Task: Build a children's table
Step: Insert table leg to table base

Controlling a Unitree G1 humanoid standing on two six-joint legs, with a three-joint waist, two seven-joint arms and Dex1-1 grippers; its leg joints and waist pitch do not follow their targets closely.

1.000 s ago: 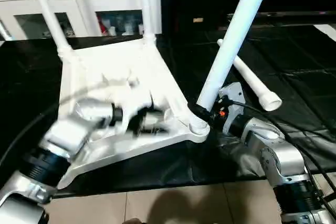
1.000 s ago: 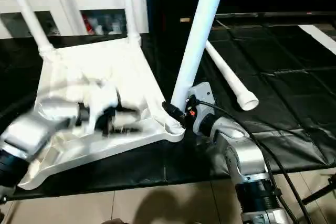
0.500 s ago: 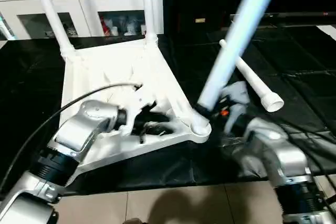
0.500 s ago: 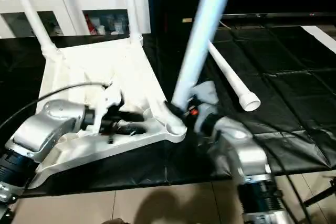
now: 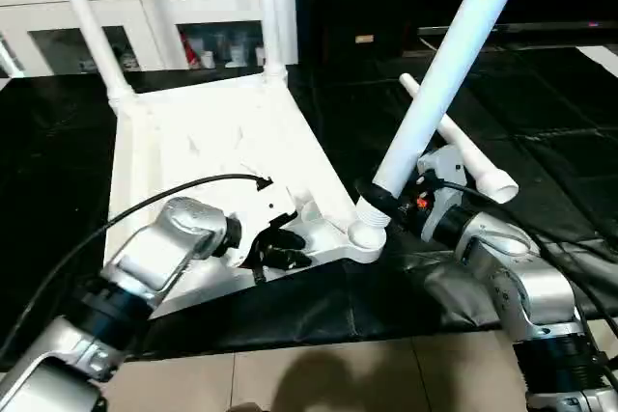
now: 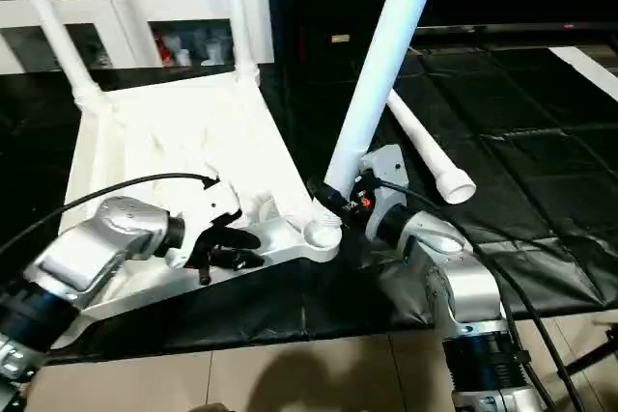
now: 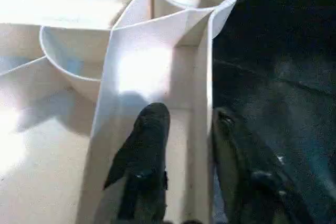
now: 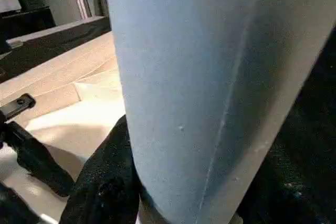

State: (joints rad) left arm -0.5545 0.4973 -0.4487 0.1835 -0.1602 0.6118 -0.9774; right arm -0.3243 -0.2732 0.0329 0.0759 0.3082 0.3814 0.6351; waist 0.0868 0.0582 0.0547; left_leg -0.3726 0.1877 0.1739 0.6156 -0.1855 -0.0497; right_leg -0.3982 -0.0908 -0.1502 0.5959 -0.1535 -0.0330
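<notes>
Clenched right gripper (image 5: pixel 382 202) round the long tapered white plastic leg (image 5: pixel 446 72), apparently to seat it in the round corner socket (image 5: pixel 365 235). Set left gripper (image 7: pixel 188 148) astride the upturned white ribbed plastic tabletop (image 5: pixel 193 132) rim, probably as a brace; clamped or not, impossible to tell.

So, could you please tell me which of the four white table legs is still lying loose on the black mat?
The leg lying flat behind the right claw; two others stand up from the upturned tabletop's corners, and the right claw holds the last.
</notes>
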